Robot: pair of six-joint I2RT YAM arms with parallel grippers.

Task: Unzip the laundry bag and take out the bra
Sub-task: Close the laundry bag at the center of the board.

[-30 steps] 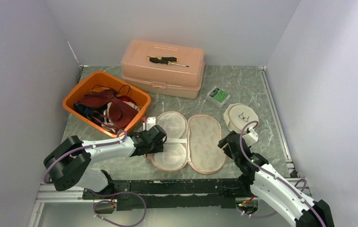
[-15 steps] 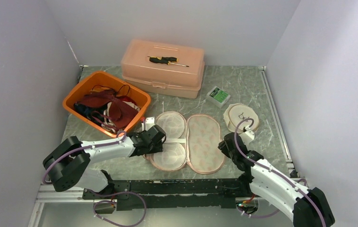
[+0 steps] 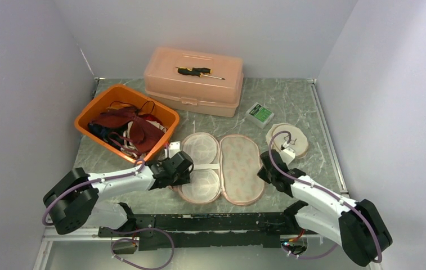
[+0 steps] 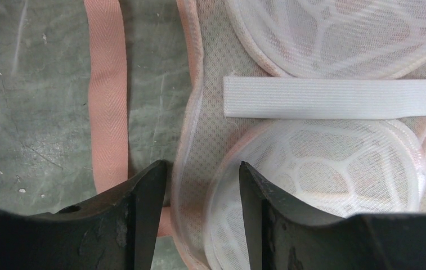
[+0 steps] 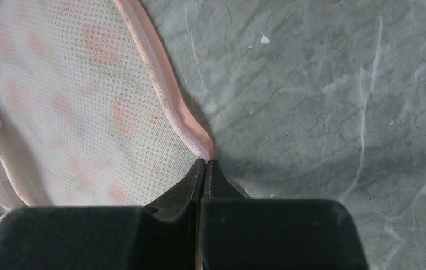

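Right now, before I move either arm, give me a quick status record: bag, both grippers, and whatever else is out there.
bag: lying open in two halves
left gripper: open, jaws astride the bag's left rim
right gripper: shut, tips at the bag's right rim; grip unclear
bin: orange, holds garments, left of the bag
box: pink, closed, at the back, screwdriver on top

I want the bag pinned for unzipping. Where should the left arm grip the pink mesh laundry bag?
Grip the pink mesh laundry bag by its pink-trimmed left rim, coming from above on that side. The edge lies flat and thin, and the left gripper, jaws open, straddles it; closing should pinch only the rim.
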